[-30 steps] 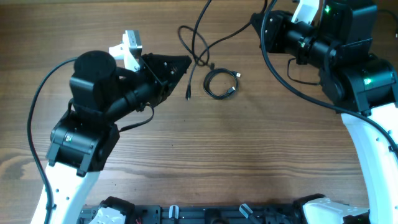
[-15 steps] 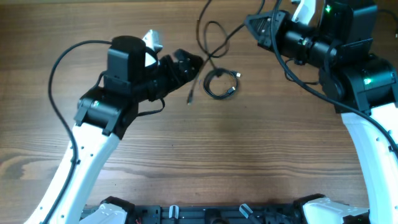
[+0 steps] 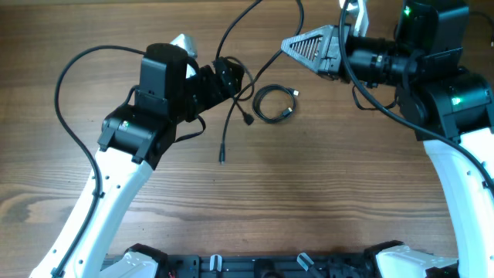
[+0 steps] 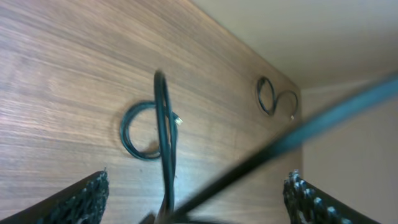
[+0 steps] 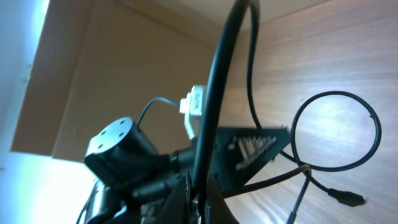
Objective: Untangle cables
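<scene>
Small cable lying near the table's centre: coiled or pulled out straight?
Coiled. The small cable lies on the table as a closed ring, plug ends at its edge.

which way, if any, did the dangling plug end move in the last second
yes, the plug end went down-frame and slightly left, away from the unmoved small coil.
</scene>
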